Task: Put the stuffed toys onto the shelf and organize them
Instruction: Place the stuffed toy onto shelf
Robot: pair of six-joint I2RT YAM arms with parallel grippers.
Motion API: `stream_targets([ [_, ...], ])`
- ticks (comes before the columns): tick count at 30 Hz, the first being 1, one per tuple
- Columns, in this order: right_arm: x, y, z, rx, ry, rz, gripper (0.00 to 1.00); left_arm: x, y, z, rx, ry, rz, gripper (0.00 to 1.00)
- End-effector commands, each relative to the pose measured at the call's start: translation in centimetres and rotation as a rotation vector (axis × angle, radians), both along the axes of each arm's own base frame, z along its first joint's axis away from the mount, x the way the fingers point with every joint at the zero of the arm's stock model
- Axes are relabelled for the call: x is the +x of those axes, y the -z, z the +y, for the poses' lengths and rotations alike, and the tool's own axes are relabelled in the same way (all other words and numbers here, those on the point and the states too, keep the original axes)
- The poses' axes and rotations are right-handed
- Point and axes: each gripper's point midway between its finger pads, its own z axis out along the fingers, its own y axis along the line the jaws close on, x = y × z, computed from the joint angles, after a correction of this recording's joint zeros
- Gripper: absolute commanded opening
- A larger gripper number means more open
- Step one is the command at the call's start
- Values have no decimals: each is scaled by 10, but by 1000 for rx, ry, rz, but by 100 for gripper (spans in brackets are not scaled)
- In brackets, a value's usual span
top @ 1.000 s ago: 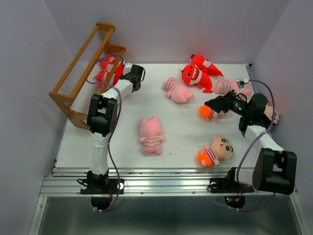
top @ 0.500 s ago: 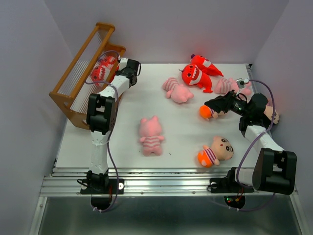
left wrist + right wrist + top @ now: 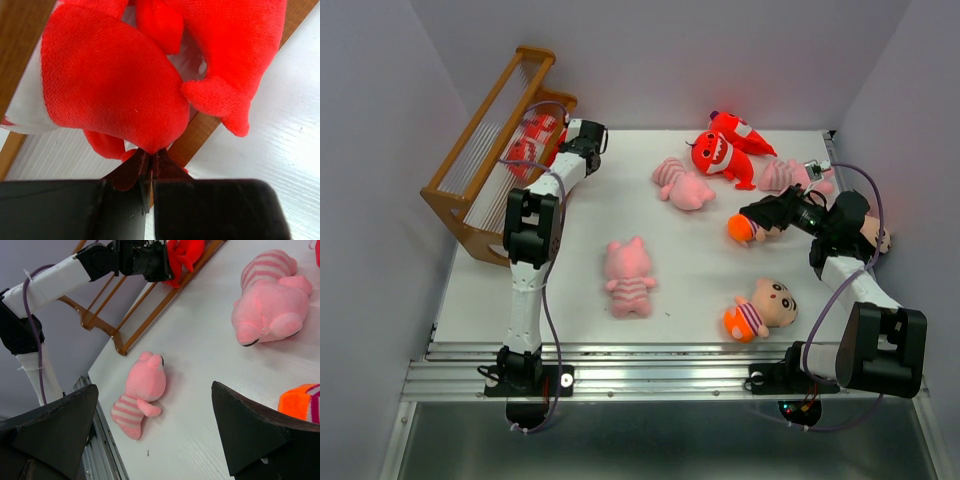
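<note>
L fingers (image 3: 146,162) sat narrow, pinching red monster (image 3: 110,85) edge at shelf (image 3: 200,135); R fingers (image 3: 250,425) gaped wide, empty, above worktop (image 3: 200,365).

Both arms, the left arm (image 3: 523,300) and the right arm (image 3: 853,280), pair white tubular links with boxy black joints. A thin purple cable (image 3: 549,330) trails along each (zip-tied on the left). The right gripper (image 3: 155,387) has matte black wedge fingers (image 3: 255,440).
</note>
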Motion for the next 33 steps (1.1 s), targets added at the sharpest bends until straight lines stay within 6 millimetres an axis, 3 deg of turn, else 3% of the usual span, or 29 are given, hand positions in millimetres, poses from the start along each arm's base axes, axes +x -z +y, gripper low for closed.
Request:
stream_targets([
  [1, -1, -15, -1, -23, -7, -79, 100, 10, -27, 5, -9, -8, -58, 21],
  [7, -1, -13, -1, -20, -10, -72, 100, 4, -31, 2, -42, -7, -72, 54],
  [12, -1, -14, -1, -19, -10, -70, 100, -2, -35, -4, -76, 25, -73, 70],
  [13, -1, -14, -1, -19, -10, -70, 100, -1, -44, -8, -100, 45, -93, 73],
  [14, -1, -15, -1, -20, -10, -73, 100, -5, -41, -10, -105, 58, -82, 82],
  [20, -1, -14, -1, -20, -12, -72, 100, -13, -62, -39, -168, 181, -112, 85],
  [30, -2, -15, -1, -23, -13, -80, 100, -21, -64, -76, -249, 306, -87, 84],
  [33, -3, -15, 0, -22, -16, -78, 100, -19, -75, -97, -262, 368, -106, 84],
])
